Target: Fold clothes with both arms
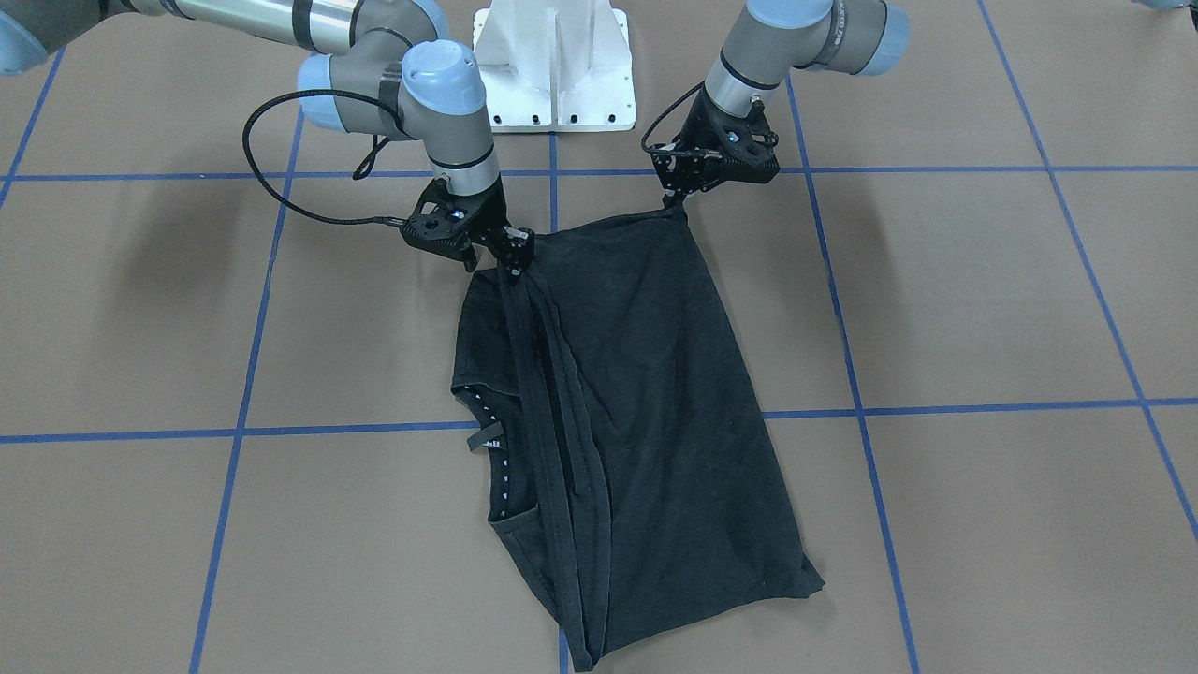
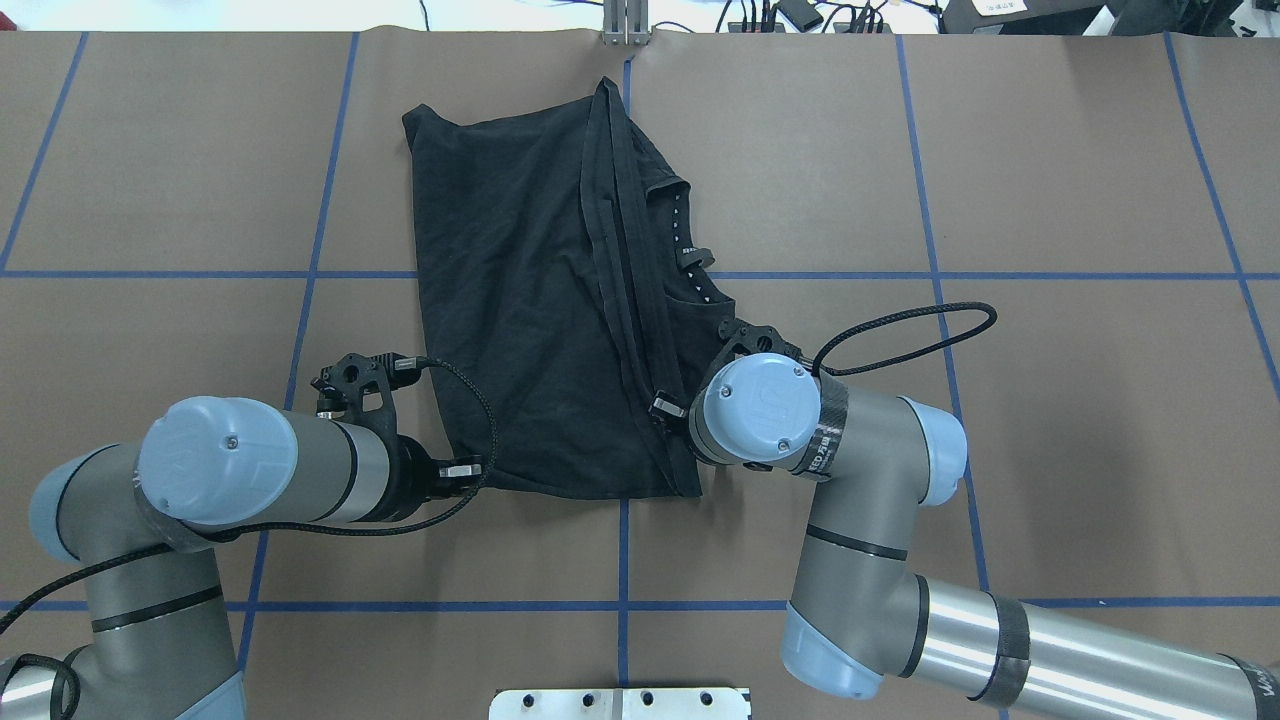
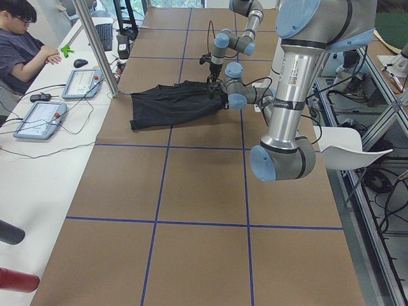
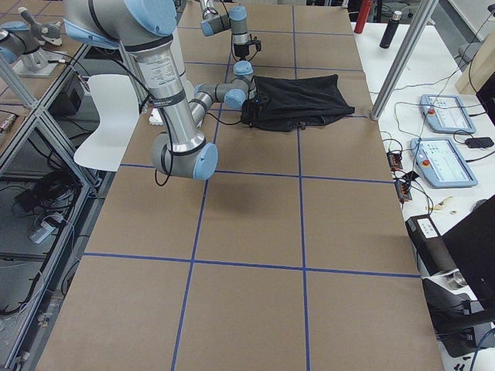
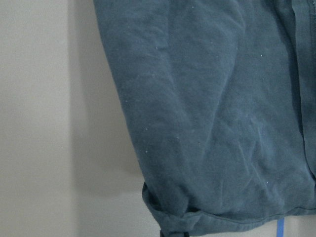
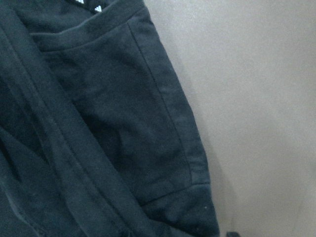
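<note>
The brown matte table top is marked into big squares by blue tape lines, and a white bolted pedestal sits at the robot's edge. The black short-sleeved T-shirt lies mid-table, folded roughly lengthwise, running from the grippers out towards the far edge, collar on the robot's right. The black left gripper is pinched onto the shirt's near left corner. The black right gripper is closing on a bunch of hems at the near right corner. Past the table's far side there's a white bench with grey tablet-style pendants, an aluminium post and a seated person. A white chair stands behind the robot.
</note>
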Tool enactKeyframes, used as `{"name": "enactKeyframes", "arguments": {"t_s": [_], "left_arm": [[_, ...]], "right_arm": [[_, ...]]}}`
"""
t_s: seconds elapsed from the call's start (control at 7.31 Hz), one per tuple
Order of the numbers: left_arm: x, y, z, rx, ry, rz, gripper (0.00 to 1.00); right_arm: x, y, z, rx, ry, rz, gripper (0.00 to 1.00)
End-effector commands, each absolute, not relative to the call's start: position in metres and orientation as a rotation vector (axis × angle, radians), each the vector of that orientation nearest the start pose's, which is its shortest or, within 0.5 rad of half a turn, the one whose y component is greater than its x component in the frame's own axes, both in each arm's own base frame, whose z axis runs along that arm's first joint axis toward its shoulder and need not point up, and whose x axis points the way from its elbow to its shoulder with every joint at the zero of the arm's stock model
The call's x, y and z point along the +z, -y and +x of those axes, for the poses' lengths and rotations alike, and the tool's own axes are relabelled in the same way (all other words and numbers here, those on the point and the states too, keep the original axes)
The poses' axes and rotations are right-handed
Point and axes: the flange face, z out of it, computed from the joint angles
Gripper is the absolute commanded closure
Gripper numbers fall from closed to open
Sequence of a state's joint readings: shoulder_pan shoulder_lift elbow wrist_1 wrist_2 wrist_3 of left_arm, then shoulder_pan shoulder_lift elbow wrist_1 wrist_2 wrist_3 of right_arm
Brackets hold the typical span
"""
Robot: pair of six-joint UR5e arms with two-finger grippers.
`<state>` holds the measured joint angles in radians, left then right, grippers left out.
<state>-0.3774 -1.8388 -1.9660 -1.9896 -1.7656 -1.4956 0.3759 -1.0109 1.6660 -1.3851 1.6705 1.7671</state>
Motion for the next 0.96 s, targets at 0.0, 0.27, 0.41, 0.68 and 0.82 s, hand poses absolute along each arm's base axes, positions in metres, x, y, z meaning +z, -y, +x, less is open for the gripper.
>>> {"name": "enactKeyframes", "arguments": {"t_s": [0.0,0.27,0.41,0.68,0.82], "left_arm": [[0.2891,0.3103,0.4734,-0.166,-1.091,0.071,1.00],[0.2876,0.3102,0.4732,-0.166,-1.094,0.072,1.00],[0.2884,0.3101,0.4730,-0.166,-1.092,0.071,1.00],[0.2877,0.3100,0.4726,-0.166,-1.094,0.072,1.00],[0.2877,0.3100,0.4726,-0.166,-1.094,0.072,1.00]], "right_arm": [[0.2755,0.3633,-0.5845,0.496,0.854,-0.018,0.38],[0.2738,0.3647,-0.5833,0.489,0.857,-0.016,0.75],[0.2717,0.3643,-0.5823,0.489,0.862,-0.016,0.91],[0.2690,0.3646,-0.5803,0.489,0.868,-0.014,1.00],[0.2676,0.3661,-0.5784,0.492,0.871,-0.013,1.00]]}}
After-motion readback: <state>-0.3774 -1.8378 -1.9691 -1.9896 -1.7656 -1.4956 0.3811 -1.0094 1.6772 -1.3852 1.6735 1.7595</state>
